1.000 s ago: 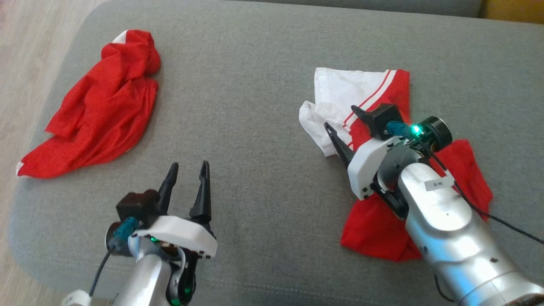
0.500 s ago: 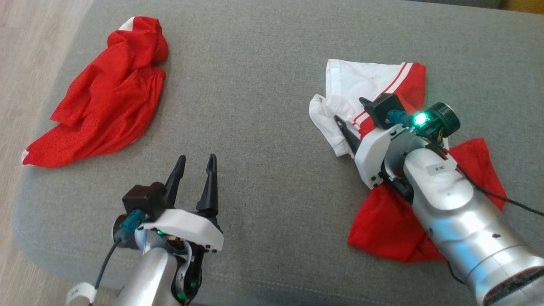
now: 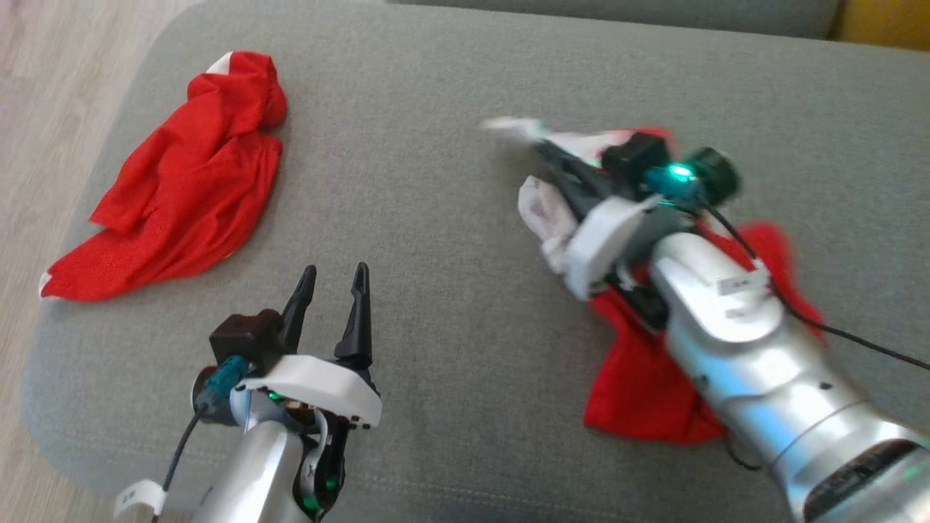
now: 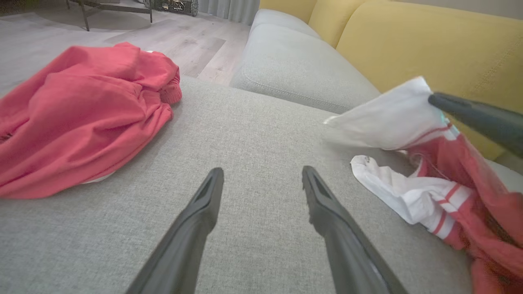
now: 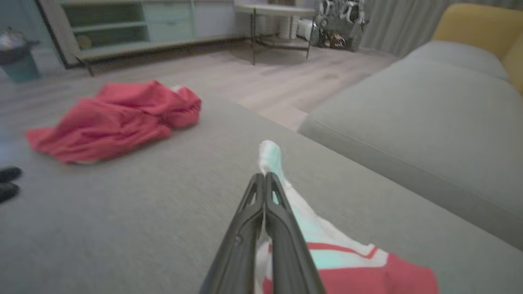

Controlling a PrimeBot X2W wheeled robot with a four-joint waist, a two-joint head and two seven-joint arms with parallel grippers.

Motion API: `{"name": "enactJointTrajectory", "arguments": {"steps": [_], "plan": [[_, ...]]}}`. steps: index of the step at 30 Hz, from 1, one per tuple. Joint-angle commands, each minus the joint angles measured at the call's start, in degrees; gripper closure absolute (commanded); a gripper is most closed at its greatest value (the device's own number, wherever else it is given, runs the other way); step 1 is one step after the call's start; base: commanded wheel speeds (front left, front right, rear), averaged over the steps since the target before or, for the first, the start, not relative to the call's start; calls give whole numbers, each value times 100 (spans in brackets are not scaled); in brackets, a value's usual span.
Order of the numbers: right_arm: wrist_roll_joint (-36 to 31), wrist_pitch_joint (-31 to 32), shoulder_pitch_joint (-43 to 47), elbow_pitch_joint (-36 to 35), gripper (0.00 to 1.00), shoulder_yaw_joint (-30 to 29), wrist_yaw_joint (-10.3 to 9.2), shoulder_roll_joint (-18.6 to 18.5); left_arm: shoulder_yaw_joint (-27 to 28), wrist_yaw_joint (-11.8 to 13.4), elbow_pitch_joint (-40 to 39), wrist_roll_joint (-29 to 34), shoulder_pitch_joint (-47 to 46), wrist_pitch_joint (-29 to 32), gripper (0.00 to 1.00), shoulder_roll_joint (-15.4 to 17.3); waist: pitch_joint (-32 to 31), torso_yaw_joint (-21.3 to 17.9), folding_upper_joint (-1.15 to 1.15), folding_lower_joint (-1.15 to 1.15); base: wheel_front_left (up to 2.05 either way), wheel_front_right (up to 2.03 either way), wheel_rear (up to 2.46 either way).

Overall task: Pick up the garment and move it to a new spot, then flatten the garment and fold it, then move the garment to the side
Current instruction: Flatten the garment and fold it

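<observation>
We see one grey sofa (image 3: 436,109). Two clothes lie on it, well apart: a red cloth (image 3: 189,196) on our left and our red-and-white garment (image 3: 639,399) on our right. The garment looks soft, light and floppy, so we think a corner is best to pinch. We have two grippers. The right gripper (image 5: 262,179) has its jaws squeezed tight on a white corner. The left gripper (image 3: 334,270) has wide jaws, holding nothing.

The grey cushion (image 3: 436,305) bears a crumpled red garment (image 3: 182,189) and a red-and-white garment (image 3: 639,392) (one corner raised).
</observation>
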Motion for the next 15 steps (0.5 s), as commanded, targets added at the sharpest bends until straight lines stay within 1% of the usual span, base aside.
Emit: {"name": "enactJointTrajectory", "arguments": {"steps": [1, 5, 8, 11, 15], "plan": [[239, -108, -302, -402, 100, 200, 12, 202, 200, 32, -154, 5, -94, -52, 0, 26, -57, -55, 0, 0, 0, 0, 0], [946, -180, -467, -1197, 100, 692, 12, 250, 223, 37, -157, 16, -47, -52, 0, 26, -152, -132, 0, 0, 0, 0, 0], [1462, -104, -652, -1683, 100, 852, 12, 217, 236, 51, -178, 15, -22, -52, 0, 26, -177, -177, 0, 0, 0, 0, 0], [1756, 99, -921, -1850, 100, 750, 12, -102, 243, 66, -233, 5, -33, -52, 0, 26, -118, -212, 0, 0, 0, 0, 0], [1838, 293, -1286, -1595, 100, 357, 12, -752, 185, 53, -290, -19, -71, -52, 0, 26, 23, -186, 0, 0, 0, 0, 0]]}}
